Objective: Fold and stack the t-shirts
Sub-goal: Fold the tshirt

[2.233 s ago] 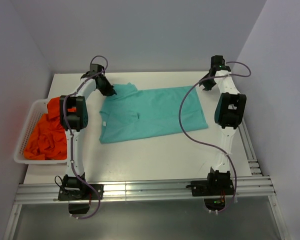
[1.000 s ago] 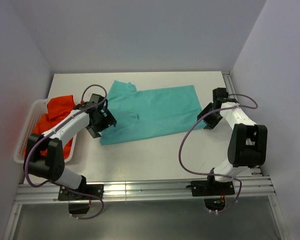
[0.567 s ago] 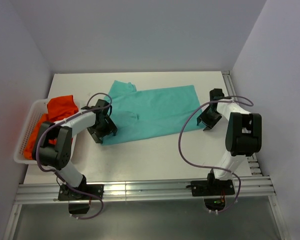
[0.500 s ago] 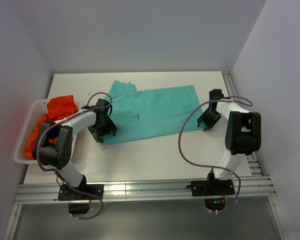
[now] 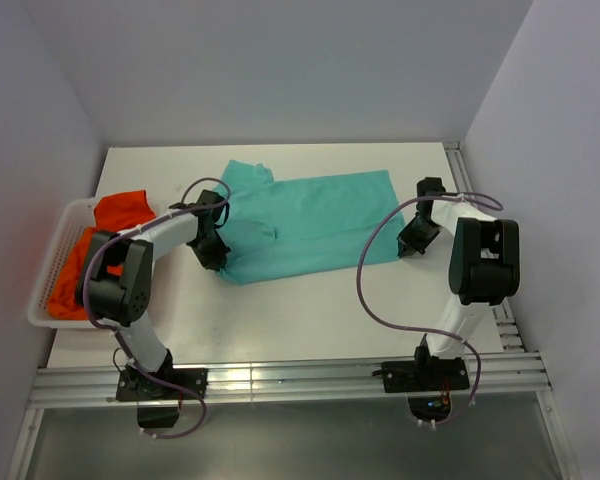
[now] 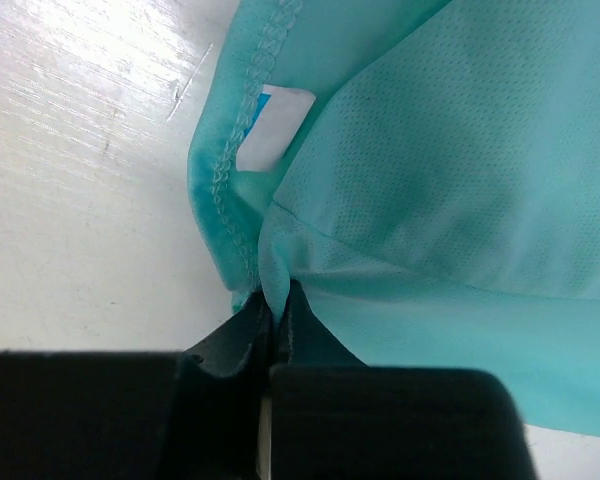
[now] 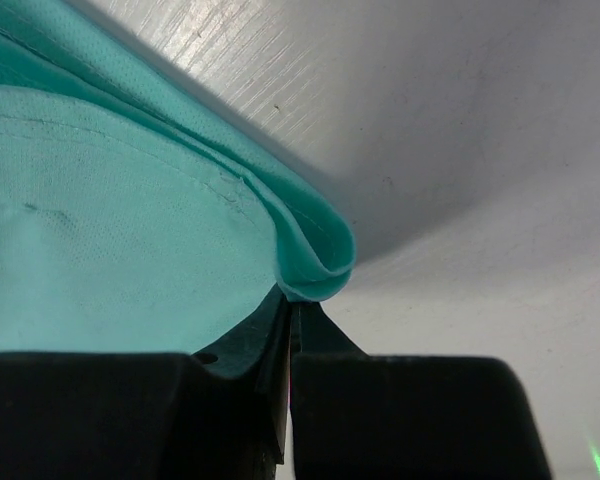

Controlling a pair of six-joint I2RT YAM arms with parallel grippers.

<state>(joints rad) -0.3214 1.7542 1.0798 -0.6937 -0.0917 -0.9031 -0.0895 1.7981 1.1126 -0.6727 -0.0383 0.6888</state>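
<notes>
The teal-green t-shirt (image 5: 310, 225) lies spread across the middle of the white table, partly folded lengthwise. My left gripper (image 5: 217, 262) is shut on its near left corner, pinching a fold of cloth (image 6: 272, 285) just below the white neck label (image 6: 273, 128). My right gripper (image 5: 405, 247) is shut on the shirt's near right corner, where a doubled hem (image 7: 315, 270) curls up out of the closed jaws. Orange-red t-shirts (image 5: 100, 245) sit heaped in the basket at the left.
The white slatted basket (image 5: 52, 270) stands at the table's left edge. Metal rails (image 5: 280, 378) run along the near edge and another rail (image 5: 500, 290) down the right side. The purple cable (image 5: 375, 270) of my right arm loops over the table by the shirt.
Both arms came down from the far corners to the shirt's near corners, and both grippers closed on the cloth. The near left corner has been drawn slightly inward.
</notes>
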